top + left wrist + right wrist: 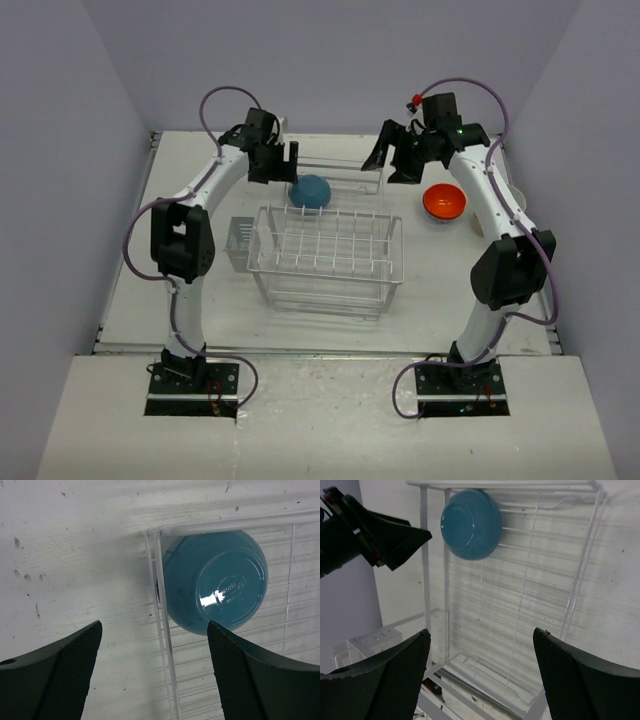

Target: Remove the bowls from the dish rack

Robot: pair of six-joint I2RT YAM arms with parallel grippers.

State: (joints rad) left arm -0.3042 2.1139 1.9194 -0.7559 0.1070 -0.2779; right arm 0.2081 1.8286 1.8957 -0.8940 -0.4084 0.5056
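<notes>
A blue bowl lies upside down at the far left corner of the white wire dish rack. It shows base-up in the left wrist view and in the right wrist view. My left gripper is open and empty, hovering just left of and above the bowl, over the rack's clear edge. My right gripper is open and empty above the rack's far right corner. An orange bowl sits on the table right of the rack. A white bowl is partly hidden behind the right arm.
The small cutlery cup hangs on the rack's left side. The rack's wire grid fills the right wrist view. Grey walls close in the table on three sides. The right arm's upper link stands next to the orange bowl.
</notes>
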